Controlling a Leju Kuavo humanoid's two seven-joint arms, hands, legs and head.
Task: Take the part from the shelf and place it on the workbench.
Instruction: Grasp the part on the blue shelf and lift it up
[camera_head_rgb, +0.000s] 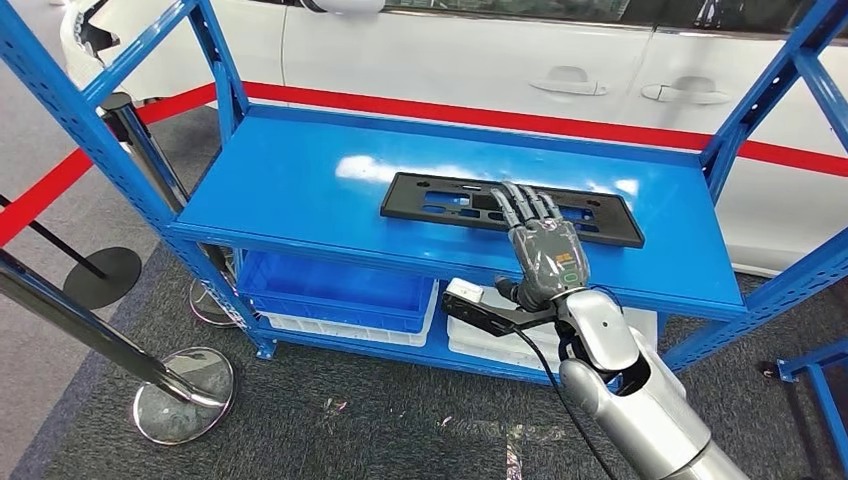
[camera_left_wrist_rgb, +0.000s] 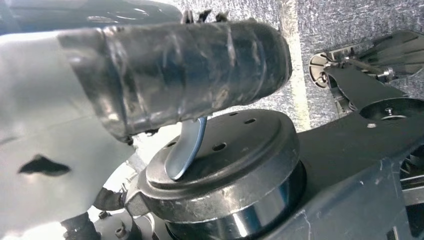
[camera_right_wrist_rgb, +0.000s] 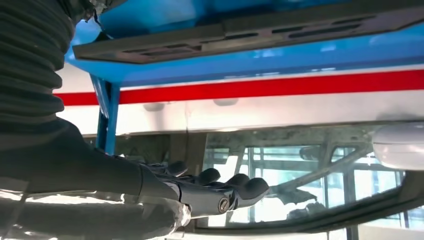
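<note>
Part flat, black, long rectangular plate with slotted cutouts; lies on blue shelf; right hand outstretched above it, fingers extended, grasping nothing; left hand's state cannot be told.

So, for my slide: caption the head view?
Right hand reaches over flat black plastic part on blue metal shelf.

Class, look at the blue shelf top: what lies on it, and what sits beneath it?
On the shelf top lies a flat black part, the right robot hand above its near edge. Beneath sit a blue bin and white trays; their contents are hidden.
</note>
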